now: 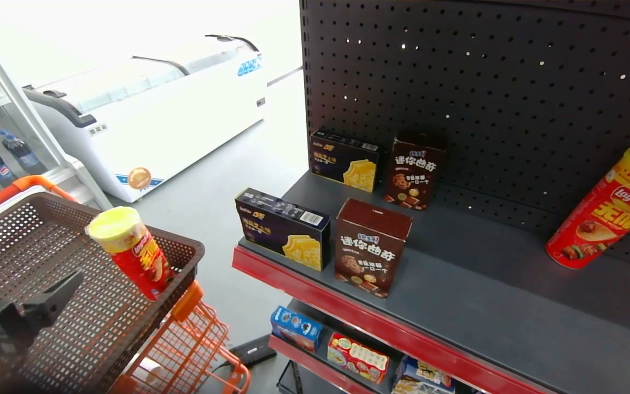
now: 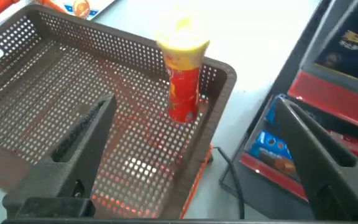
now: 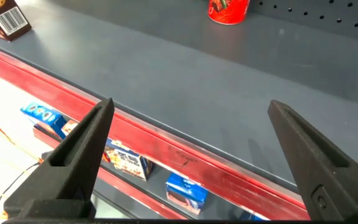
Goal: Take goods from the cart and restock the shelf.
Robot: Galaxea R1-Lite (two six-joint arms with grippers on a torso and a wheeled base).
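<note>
the left hand hangs over the brown cart basket, its two fingers spread wide with nothing between them. ahead of this hand, well apart from it, a red chip can with a yellow lid stands in the basket's far corner, close to the perforated wall.

the right hand is also wide open and empty, poised above the red front edge of the shelf. far beyond it, at the back of the grey shelf board by the pegboard, stands a second chip can. off to this hand's left side on the same board are a dark blue box and a brown box side by side. below the hand, small packets lie on the lower shelf.
</note>
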